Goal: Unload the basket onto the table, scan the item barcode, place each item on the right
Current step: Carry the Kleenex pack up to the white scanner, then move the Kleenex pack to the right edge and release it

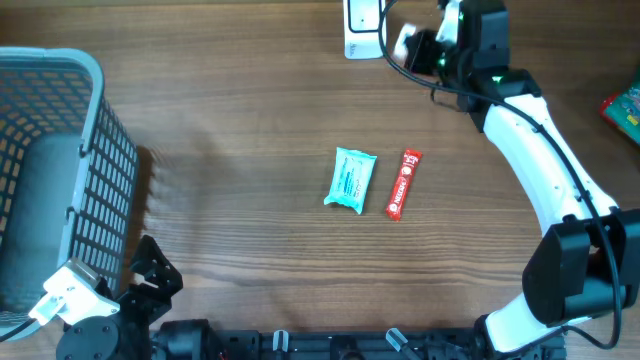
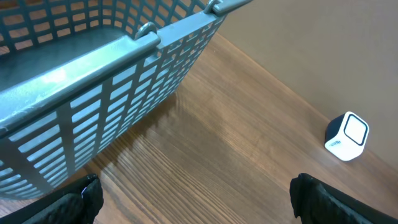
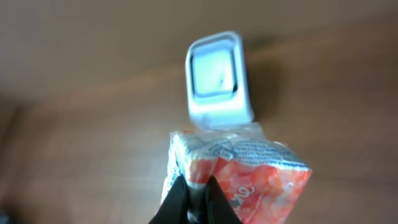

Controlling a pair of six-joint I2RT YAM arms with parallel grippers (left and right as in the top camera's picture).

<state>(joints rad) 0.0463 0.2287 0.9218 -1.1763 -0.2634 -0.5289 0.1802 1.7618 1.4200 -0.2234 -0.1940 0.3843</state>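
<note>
At the far edge of the table, the white scanner [image 3: 217, 78] stands with its pale window facing the right wrist camera. Just in front of it is the orange-and-white snack packet [image 3: 249, 174], which your right gripper [image 3: 198, 199] holds with its fingers pinched tight on the packet's near edge. The packet is lifted off the table, close to the scanner but not touching it. There is fine print on the white panel nearest the window, but you cannot tell whether the barcode is there. To scan well, keep the grip firm, square the printed face flat to the window, and hold it steady. If nothing reads, roll the wrist slowly to present another side instead of pushing closer, since the crinkled film may glare or fold over the code. Across the rest of the table, from the left, a grey mesh basket [image 1: 100, 180] fills the left edge. Your left gripper [image 2: 199, 196] is parked beside it, jaws spread wide and holding nothing, well away from the work. At mid-table a teal packet [image 1: 350, 180] lies flat, and a red stick packet [image 1: 404, 184] lies just to its right. Both are well clear of the scanner. A red-and-green item [image 1: 625, 108] peeks in at the right edge. Nothing sits between packet and window, and only the right arm's own cable loops near the scanner.
</note>
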